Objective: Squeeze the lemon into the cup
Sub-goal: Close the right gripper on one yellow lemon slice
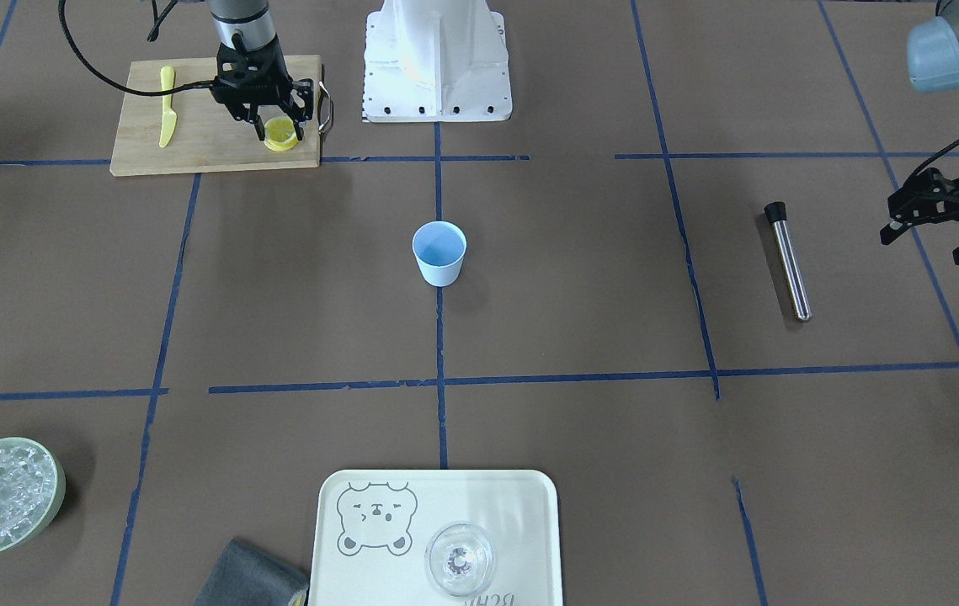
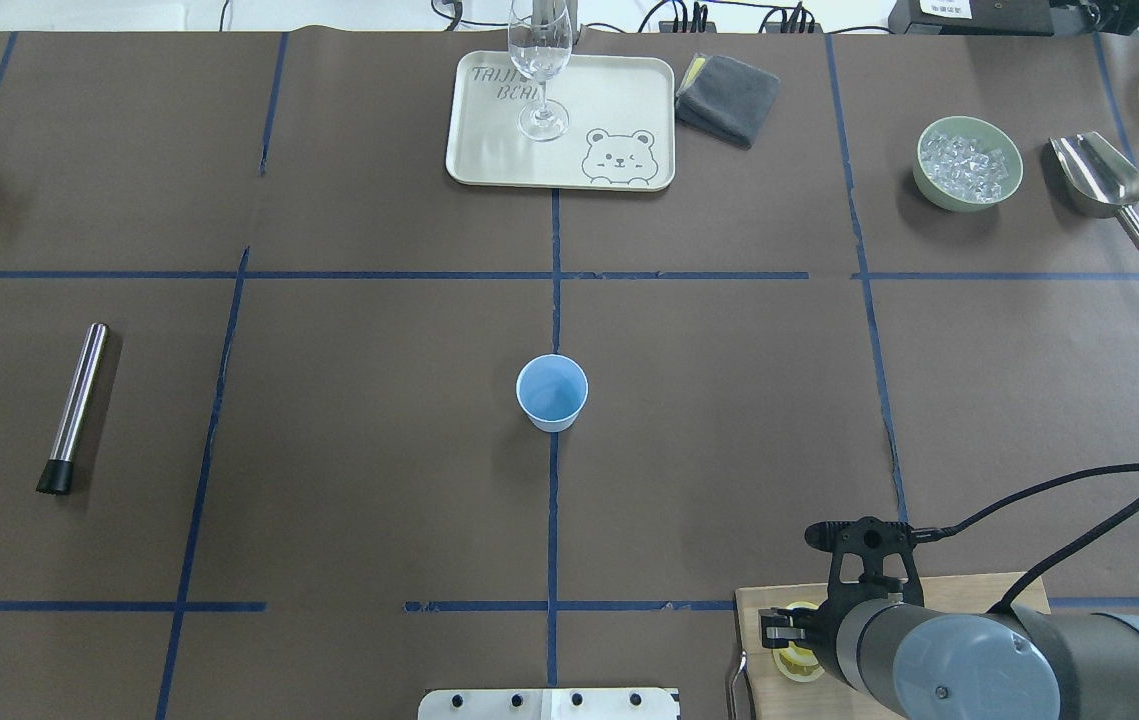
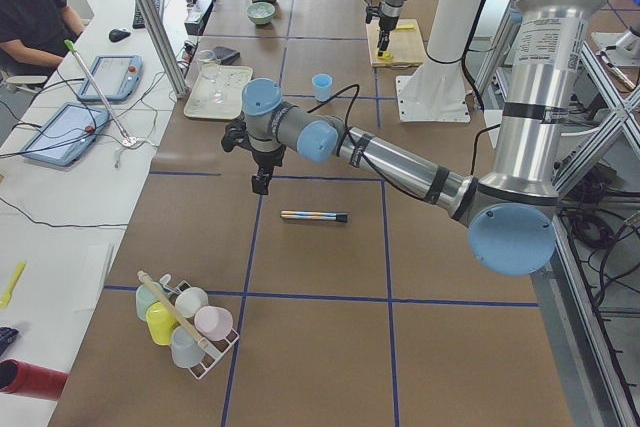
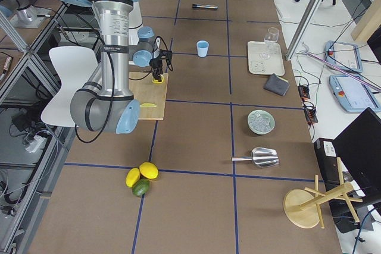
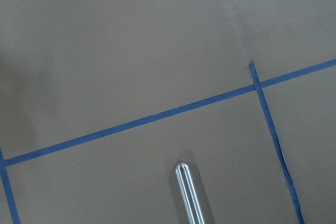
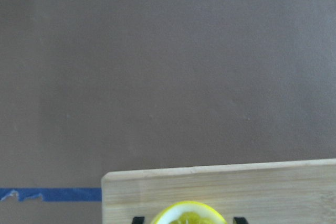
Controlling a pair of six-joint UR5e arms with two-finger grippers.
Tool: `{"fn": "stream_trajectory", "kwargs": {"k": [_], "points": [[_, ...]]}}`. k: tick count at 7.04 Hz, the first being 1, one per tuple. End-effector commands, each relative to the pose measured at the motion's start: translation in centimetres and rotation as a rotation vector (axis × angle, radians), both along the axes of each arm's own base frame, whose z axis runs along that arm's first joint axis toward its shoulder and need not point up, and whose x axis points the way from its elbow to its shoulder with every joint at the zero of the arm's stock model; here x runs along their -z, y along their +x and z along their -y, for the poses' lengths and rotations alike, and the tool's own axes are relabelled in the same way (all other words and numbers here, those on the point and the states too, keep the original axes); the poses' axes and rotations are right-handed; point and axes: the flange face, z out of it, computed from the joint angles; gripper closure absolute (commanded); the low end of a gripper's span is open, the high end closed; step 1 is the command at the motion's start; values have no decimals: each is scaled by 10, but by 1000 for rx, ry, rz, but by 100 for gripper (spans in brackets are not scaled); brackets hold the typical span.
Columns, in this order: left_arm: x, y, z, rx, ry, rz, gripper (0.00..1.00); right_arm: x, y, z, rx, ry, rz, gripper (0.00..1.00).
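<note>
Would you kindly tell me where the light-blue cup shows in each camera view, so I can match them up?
Front-facing: cup at centre, on the middle tape line.
Overhead: cup at centre, on the same line.
Exterior left: cup upper middle, right of the tray.
Exterior right: cup upper middle, left of the tray.
Left wrist: not in it.
Right wrist: not in it.
Shared landmark: the bear tray, beyond the cup from the robot.
</note>
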Motion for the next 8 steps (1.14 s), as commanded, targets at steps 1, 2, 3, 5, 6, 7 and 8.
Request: {"fn": "stream_trajectory", "kwargs": {"k": [1,2,3,5,6,7,8], "points": [[2,0,0,-1,3,-2,0,5,10,7,-7,-9,11,66],[2,0,0,-2,3,-4,0,6,10,7,-7,-9,13,65],[2,0,0,-2,3,-4,0,8,12,7,-7,-8,19,62],[3,0,0,-2,3,-6,0,15,15,7,-7,-7,33,58],[3,0,0,-2,3,-6,0,20,19,6,-7,-7,37,58],[4,0,0,-2,4,-6,0,29,27,5,-3,-10,25,58],[4,0,0,-2,6,-7,0,35,31,5,1,-17,31,58]]}}
